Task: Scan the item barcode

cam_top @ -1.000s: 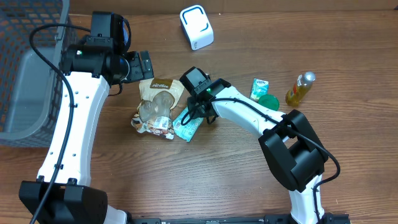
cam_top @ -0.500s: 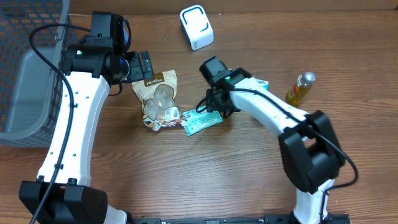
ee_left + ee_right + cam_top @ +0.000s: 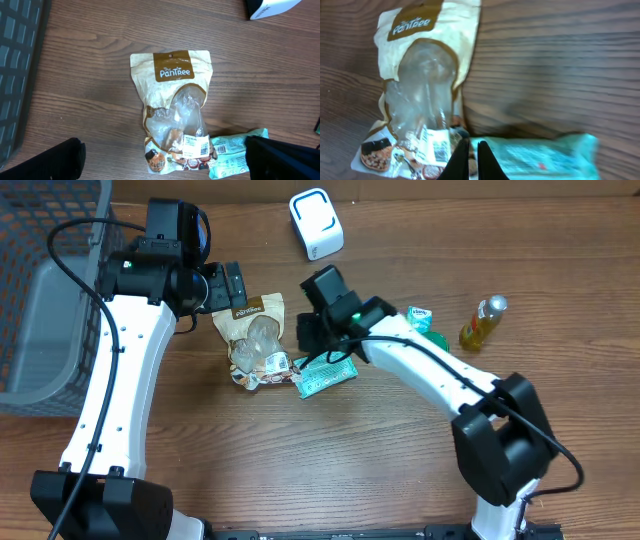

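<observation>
Shifted left vs prior frame: right hand [image 3: 470, 160], now pinched together at left end of flat teal foil packet [image 3: 540, 157] on wooden tabletop [image 3: 250, 460]; can't tell if gripping. Prob. light, floppy, slick: pinch edge seal, keep barcode clear. Beyond: left hand [image 3: 228, 285], spread wide.

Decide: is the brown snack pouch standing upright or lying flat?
Lying flat: the pouch rests on the table, whole printed front facing up.

Packet [image 3: 328, 376] lay touching the pouch's [image 3: 255, 335] right side. Scanner [image 3: 316, 223] sat behind them, basket [image 3: 40, 240] far left, bottle [image 3: 483, 322] far right.
</observation>
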Available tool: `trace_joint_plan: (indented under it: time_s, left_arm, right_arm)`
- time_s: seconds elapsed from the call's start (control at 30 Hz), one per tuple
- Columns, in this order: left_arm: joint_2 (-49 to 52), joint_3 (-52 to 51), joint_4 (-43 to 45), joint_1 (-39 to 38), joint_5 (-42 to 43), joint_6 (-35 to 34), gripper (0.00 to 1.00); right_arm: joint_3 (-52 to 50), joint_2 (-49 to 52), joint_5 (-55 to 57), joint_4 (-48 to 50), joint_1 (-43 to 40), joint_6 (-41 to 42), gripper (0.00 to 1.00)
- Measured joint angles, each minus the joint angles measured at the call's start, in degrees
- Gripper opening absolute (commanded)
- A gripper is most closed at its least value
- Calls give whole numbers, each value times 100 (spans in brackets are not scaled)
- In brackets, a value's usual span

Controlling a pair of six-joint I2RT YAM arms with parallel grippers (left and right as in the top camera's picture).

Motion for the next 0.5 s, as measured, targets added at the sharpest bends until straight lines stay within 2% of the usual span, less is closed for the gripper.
trace_joint_plan:
  time_s: [0.2,0.4,0.5]
  left_arm:
    - [0,0,0,0,-2,0,100]
    - [0,0,0,0,0,0,100]
    - [0,0,-2,0,0,0,100]
  right_arm:
    - [-2,619,-111,345,76,0,5]
    - [-28,859,-859,494,155,-7,6]
    - [-28,859,-1388,605,227,-101,12]
